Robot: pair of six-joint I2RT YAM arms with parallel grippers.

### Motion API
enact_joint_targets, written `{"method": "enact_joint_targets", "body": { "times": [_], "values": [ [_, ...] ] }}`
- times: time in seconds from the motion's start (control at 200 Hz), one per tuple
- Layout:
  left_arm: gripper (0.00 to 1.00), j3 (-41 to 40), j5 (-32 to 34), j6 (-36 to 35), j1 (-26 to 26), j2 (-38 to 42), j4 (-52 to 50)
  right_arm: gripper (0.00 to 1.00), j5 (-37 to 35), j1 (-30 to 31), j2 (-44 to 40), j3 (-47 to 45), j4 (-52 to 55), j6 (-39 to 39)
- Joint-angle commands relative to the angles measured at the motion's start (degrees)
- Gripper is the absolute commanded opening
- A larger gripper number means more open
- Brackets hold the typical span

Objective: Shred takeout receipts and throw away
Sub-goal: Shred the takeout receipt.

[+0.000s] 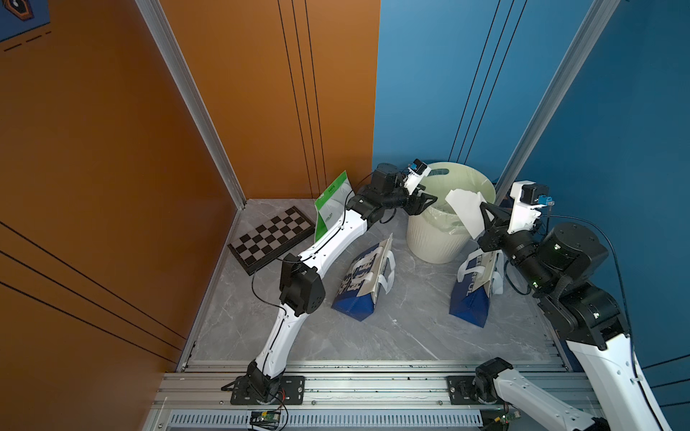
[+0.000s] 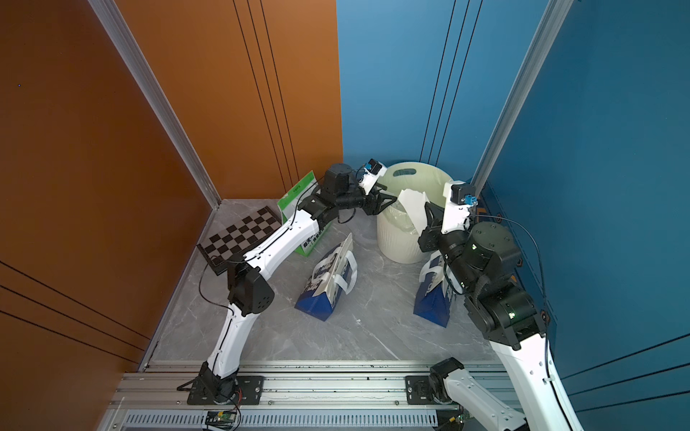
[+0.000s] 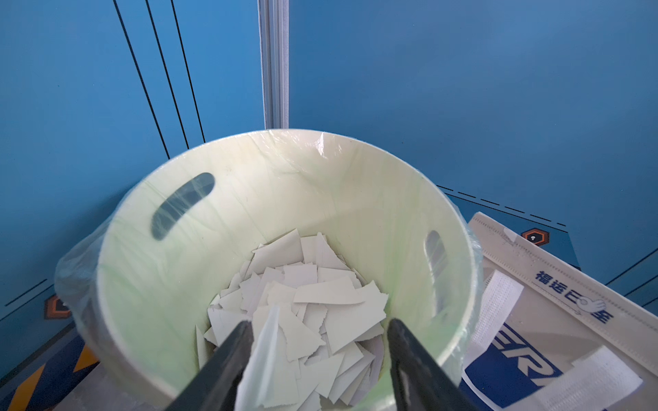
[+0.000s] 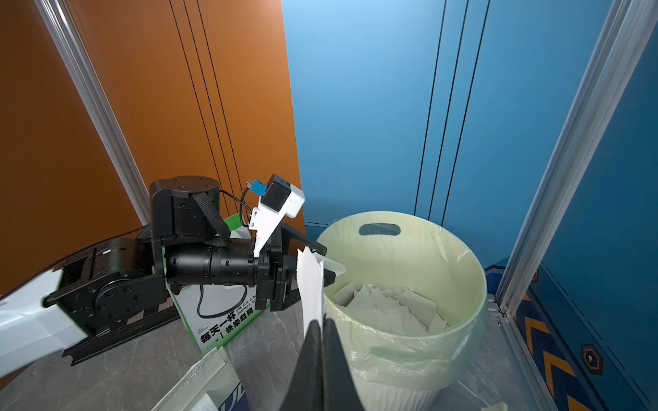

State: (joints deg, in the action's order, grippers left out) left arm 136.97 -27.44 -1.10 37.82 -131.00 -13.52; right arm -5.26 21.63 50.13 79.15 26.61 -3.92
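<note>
A torn piece of a white takeout receipt stands upright at the near rim of the pale green lined bin. My right gripper is shut on its lower edge. My left gripper hangs over the bin's opposite rim, jaws part open. A narrow white scrap lies against one of its fingers. Several torn white pieces cover the bin's bottom.
Two blue-and-white bags lie on the grey floor in front of the bin. A green-and-white bag stands behind the left arm. A chessboard rests by the orange wall. Blue walls close in behind and to the right.
</note>
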Motion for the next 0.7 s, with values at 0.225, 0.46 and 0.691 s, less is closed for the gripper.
{"method": "enact_joint_targets", "body": {
  "times": [0.225, 0.46, 0.691],
  "values": [
    [0.66, -3.8, 0.8, -4.7, -0.7, 4.7, -4.7, 0.0, -1.3, -0.4, -0.7, -0.6, 0.8, -0.5],
    [0.66, -2.1, -0.5, -4.1, 0.4, 1.9, -5.1, 0.0, -1.0, -0.4, -0.6, -0.4, 0.9, -0.8],
    [0.7, 5.5, -6.1, -3.6, 1.9, -1.3, -4.8, 0.0, -4.4, -0.6, 0.5, -0.1, 2.4, -1.4]
  ]
}}
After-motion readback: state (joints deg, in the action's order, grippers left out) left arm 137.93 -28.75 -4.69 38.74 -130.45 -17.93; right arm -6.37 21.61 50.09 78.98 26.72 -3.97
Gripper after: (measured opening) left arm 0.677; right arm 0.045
